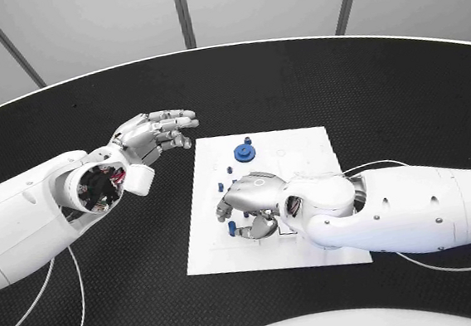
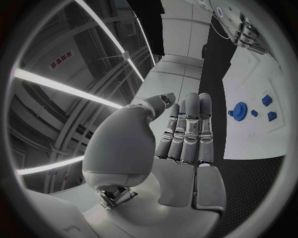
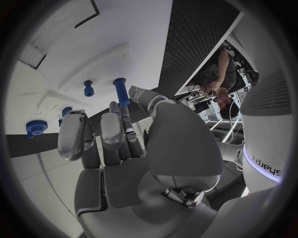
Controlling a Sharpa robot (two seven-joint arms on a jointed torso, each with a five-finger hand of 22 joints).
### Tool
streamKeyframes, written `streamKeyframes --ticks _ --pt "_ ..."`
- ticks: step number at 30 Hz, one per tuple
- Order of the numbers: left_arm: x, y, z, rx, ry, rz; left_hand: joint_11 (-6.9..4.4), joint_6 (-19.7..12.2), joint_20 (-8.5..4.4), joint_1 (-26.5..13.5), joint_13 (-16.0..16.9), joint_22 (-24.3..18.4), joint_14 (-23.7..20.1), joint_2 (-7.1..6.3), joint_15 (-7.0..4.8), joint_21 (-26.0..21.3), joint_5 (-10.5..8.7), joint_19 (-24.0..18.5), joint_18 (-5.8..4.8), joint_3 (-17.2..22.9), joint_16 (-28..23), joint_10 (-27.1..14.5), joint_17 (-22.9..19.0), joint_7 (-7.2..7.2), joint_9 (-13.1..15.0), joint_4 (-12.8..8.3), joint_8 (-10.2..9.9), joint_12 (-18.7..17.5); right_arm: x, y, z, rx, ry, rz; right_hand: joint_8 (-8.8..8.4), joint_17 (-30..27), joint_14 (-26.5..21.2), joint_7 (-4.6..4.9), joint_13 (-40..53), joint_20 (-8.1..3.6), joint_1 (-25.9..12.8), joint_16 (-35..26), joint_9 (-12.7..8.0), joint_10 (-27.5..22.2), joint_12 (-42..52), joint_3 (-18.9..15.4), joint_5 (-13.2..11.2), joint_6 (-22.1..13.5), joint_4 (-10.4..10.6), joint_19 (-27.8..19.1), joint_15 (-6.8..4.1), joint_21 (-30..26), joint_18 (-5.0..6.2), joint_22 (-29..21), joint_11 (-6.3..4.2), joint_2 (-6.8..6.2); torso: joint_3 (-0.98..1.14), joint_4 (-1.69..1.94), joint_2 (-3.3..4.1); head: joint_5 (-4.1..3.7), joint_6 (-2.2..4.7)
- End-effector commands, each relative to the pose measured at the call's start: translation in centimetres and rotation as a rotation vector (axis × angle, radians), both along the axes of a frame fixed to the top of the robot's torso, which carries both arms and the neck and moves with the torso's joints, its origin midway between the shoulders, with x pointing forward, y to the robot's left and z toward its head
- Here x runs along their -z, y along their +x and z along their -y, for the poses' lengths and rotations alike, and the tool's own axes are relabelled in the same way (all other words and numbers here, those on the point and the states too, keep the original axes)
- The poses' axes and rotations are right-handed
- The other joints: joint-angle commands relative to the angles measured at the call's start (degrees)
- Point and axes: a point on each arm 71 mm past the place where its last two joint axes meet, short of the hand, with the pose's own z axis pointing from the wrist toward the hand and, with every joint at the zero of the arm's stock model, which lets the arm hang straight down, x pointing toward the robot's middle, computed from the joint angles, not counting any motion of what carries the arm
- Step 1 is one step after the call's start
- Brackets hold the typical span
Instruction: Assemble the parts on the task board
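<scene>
Flat white rectangular task board (image 1: 294, 149) mid-bench on black textured bench (image 1: 330, 72). Small blue plastic parts: round gear (image 1: 244, 153) standing near board's far edge, peg (image 1: 247, 139) just behind it. Right robot hand (image 1: 254, 202) over board centre, open near blue cylindrical pin (image 3: 121, 91). Left robot hand (image 1: 156, 135) released, fingers apart, off board's far-left corner. No legible writing on board.

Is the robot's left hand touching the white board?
Apart. In the head view the left hand hovers open over black table, with a dark strip between its fingers and the white task board edge.
</scene>
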Motion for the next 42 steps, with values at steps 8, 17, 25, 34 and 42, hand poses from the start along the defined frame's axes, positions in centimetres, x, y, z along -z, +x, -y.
streamKeyframes --ticks 8,17,25,34,42 --pt "0.0 0.1 -0.3 -0.005 0.003 -0.001 0.15 0.06 -0.03 0.48 -0.07 0.09 -0.26 0.09 0.11 0.12 -0.08 -0.44 0.77 -0.34 -0.18 0.0 -0.06 0.32 -0.06 -0.14 0.17 -0.11 -2.1 -1.1 4.3 0.126 0.145 0.024 -1.39 -2.02 -0.8 -1.36 0.07 -0.21 1.58 -0.76 -0.55 -1.86 6.22 -12.19 -4.92 -2.73 4.64 -0.56 -0.36 -3.02 1.48 3.03 -0.68 1.76 -0.02 -0.11 -0.17 -1.21 0.33" --pt "0.1 0.1 -0.5 -0.013 0.006 -0.002 0.2 0.0 0.03 0.53 -0.2 0.14 -0.29 0.18 0.18 0.13 -0.08 -0.54 0.76 -0.49 -0.22 -0.02 -0.2 0.35 -0.17 -0.09 0.2 -0.1 -3.4 -0.7 15.0 0.559 0.263 -0.147 4.36 7.14 2.71 -2.56 8.33 -2.97 -2.76 6.12 0.92 16.56 19.39 -13.52 3.23 7.07 12.69 5.66 -3.63 12.44 -1.86 12.05 -4.5 0.15 -0.21 -1.04 -0.55 -4.66 1.26" --pt "0.1 0.3 -0.3 -0.012 0.005 0.0 0.21 0.01 0.05 0.44 -0.22 0.14 -0.28 0.16 0.19 0.11 -0.1 -0.56 0.75 -0.57 -0.22 0.0 -0.22 0.35 -0.18 -0.02 0.22 -0.09 -2.5 -2.4 19.0 0.736 0.226 -0.204 8.76 19.4 4.44 -3.35 61.84 -3.6 -5.47 13.82 6.49 20.43 65.7 -22.47 8.28 5.31 14.52 7.09 -4.0 16.57 -2.81 14.44 -5.24 2.67 0.2 -1.88 -0.59 -5.22 1.48" --pt "0.2 0.3 -0.2 -0.006 0.002 -0.001 0.21 0.01 0.05 0.44 -0.22 0.14 -0.28 0.16 0.19 0.11 -0.1 -0.56 0.75 -0.57 -0.22 0.0 -0.22 0.35 -0.18 -0.02 0.22 -0.09 -1.3 -3.6 19.2 0.798 0.139 -0.215 10.23 23.14 5.01 -3.73 70.53 -3.69 -8.1 15.76 8.52 23.64 72.8 -26.69 8.66 5.24 14.69 7.6 -4.14 17.9 -3.13 15.05 -5.49 4.1 0.25 -2.28 -0.88 -5.57 1.19" --pt "0.2 0.3 -0.4 -0.009 0.004 -0.001 0.2 0.03 0.07 0.35 -0.24 0.13 -0.28 0.18 0.2 0.09 -0.11 -0.58 0.75 -0.63 -0.22 0.02 -0.24 0.33 -0.19 0.06 0.24 -0.07 0.3 -4.3 18.6 0.797 0.094 -0.248 10.51 23.82 5.12 -3.79 71.51 -3.72 -8.56 16.09 8.94 24.0 73.53 -27.68 8.72 5.25 14.63 7.6 -4.17 17.9 -3.13 15.05 -5.52 4.54 0.17 -2.17 -0.66 -6.0 1.13"
